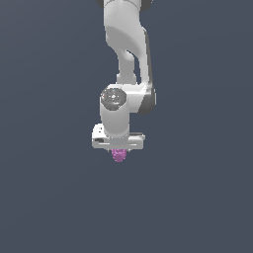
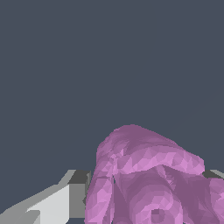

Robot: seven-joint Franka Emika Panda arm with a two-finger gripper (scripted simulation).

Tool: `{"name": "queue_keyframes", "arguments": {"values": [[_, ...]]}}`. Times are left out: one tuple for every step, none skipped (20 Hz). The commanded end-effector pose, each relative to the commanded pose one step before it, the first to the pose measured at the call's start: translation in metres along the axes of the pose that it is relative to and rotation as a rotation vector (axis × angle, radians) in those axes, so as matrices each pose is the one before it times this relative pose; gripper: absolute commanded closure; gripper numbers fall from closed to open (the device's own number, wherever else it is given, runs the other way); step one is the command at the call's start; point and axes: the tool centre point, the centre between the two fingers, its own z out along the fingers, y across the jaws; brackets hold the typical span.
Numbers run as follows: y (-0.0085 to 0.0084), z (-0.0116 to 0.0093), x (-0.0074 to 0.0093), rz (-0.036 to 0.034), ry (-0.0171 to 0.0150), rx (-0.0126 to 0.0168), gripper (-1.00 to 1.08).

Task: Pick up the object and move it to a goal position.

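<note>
The object (image 1: 118, 155) is a small purple-pink lump with a rounded, knobbly outline. In the exterior view it sits just below the centre of the frame, directly under the white housing of the pincer (image 1: 118, 154), and is much narrower than that housing. Only its lower part protrudes; the upper part is hidden behind the housing.

In the wrist view the object (image 2: 144, 179) fills the lower centre and lower right of the frame. Its surface is faceted and folded into thick rolled lobes. A curled, swirl-like form with a darker round spot shows near the bottom edge.

The exterior view shows the white arm (image 1: 126, 44) descending from the top centre of the frame, ending in a rounded wrist joint and the flat housing. The fingers are not separately visible there. The background is uniform dark grey-blue, and no bench edge can be made out, so whether the object rests on a surface or is raised cannot be told.

The wrist view shows one light grey finger (image 2: 48, 205) at the lower left, with its darker inner end touching or just beside the object. A small grey part shows at the right edge, next to the object. The pincer is set wide, with the object lodged between its two sides.
</note>
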Motion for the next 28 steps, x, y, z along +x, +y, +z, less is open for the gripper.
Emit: {"name": "queue_keyframes", "arguments": {"values": [[-0.00518,-0.01735,-0.00898,-0.00029,0.00123,0.00007,1.08],[-0.00230,-0.00775,-0.00419,0.00000,0.00000,0.00000,1.08],[-0.00242,-0.00817,-0.00440,0.00000,0.00000,0.00000,1.08],[-0.00245,-0.00829,-0.00444,0.00000,0.00000,0.00000,1.08],[-0.00247,-0.00837,-0.00446,0.00000,0.00000,0.00000,1.08],[-0.00249,-0.00846,-0.00448,0.00000,0.00000,0.00000,1.08],[-0.00251,-0.00854,-0.00451,0.00000,0.00000,0.00000,1.08],[-0.00253,-0.00864,-0.00453,0.00000,0.00000,0.00000,1.08],[-0.00255,-0.00874,-0.00455,0.00000,0.00000,0.00000,1.08],[-0.00258,-0.00886,-0.00458,0.00000,0.00000,0.00000,1.08],[-0.00259,-0.00892,-0.00456,0.00000,0.00000,0.00000,1.08],[-0.00252,-0.00868,-0.00440,0.00000,0.00000,0.00000,1.08],[-0.00241,-0.00833,-0.00420,0.00000,0.00000,0.00000,1.08],[-0.00229,-0.00795,-0.00399,0.00000,0.00000,0.00000,1.08],[-0.00249,-0.00767,-0.00384,-0.00028,0.00018,-0.00060,1.08],[-0.00209,-0.00724,-0.00356,0.00000,0.00000,0.00000,1.08],[-0.00200,-0.00690,-0.00333,0.00000,0.00000,0.00000,1.08],[-0.00191,-0.00655,-0.00309,0.00000,0.00000,0.00000,1.08],[-0.00181,-0.00618,-0.00285,0.00000,0.00000,0.00000,1.08],[-0.00170,-0.00577,-0.00264,0.00000,0.00000,0.00000,1.08],[-0.00157,-0.00532,-0.00242,0.00000,0.00000,0.00000,1.08],[-0.00142,-0.00483,-0.00219,0.00000,0.00000,0.00000,1.08],[-0.00128,-0.00434,-0.00196,0.00000,0.00000,0.00000,1.08],[-0.00113,-0.00383,-0.00171,0.00000,0.00000,0.00000,1.08],[-0.00098,-0.00331,-0.00146,0.00000,0.00000,0.00000,1.08],[-0.00084,-0.00280,-0.00120,0.00000,0.00000,0.00000,1.08],[-0.00069,-0.00227,-0.00093,0.00000,0.00000,0.00000,1.08],[-0.00055,-0.00175,-0.00066,0.00000,0.00000,0.00000,1.08]]}}
